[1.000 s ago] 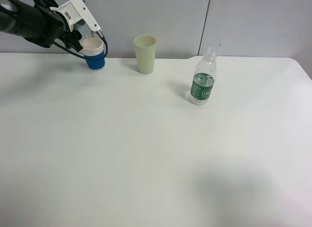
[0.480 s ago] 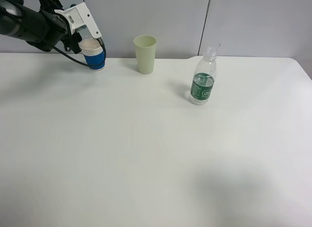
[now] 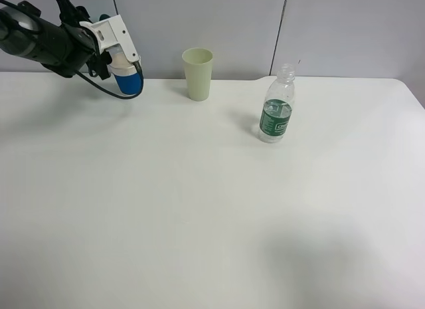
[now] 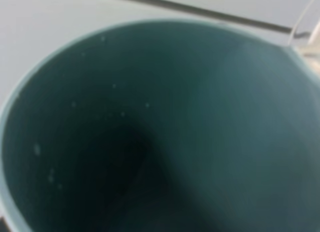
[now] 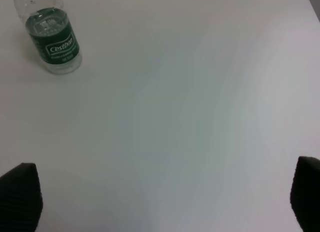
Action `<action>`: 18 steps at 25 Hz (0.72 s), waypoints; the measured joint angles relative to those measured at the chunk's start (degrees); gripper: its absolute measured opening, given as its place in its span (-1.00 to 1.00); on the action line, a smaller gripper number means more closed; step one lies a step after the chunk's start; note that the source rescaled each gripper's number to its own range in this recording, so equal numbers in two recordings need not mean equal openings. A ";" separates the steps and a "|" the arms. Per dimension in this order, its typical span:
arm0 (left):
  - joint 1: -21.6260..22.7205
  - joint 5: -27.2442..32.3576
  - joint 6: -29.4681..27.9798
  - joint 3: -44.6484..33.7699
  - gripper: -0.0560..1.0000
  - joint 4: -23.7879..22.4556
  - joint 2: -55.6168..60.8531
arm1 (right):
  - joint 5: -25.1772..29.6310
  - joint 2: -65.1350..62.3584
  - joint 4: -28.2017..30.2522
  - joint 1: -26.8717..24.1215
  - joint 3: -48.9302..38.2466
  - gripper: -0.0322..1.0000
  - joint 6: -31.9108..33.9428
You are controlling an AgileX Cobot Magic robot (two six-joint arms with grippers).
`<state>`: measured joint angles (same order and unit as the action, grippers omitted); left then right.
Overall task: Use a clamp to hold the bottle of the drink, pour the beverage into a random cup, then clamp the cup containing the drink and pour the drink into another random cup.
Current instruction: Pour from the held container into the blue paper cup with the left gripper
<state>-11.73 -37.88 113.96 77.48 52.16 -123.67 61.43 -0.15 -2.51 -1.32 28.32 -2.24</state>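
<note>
My left gripper (image 3: 114,48), black with a white part, hangs at the far left back of the table. It is shut on the teal cup (image 4: 165,127), whose dark inside fills the left wrist view; no liquid shows clearly in it. Right under the gripper stands the blue cup with a white band (image 3: 129,81), its rim partly covered by the white part. The bottle (image 3: 276,109) stands upright and uncapped at the right middle, also seen in the right wrist view (image 5: 52,40). My right gripper (image 5: 165,202) is open above bare table, away from the bottle.
A pale green tapered cup (image 3: 198,73) stands at the back between the blue cup and the bottle. The white table (image 3: 212,216) ends at a grey wall behind, and its right edge runs far to the right of the bottle.
The left arm has come down a little. Its white part now covers the blue cup's rim, which showed open a second ago. The right side is unchanged.
</note>
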 joint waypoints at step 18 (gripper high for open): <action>0.32 -4.46 3.85 0.00 -0.83 -1.48 0.00 | 0.00 0.00 0.00 0.00 0.00 1.00 0.00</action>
<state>-11.41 -42.34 117.81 77.48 50.68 -123.67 61.43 -0.15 -2.51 -1.32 28.32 -2.24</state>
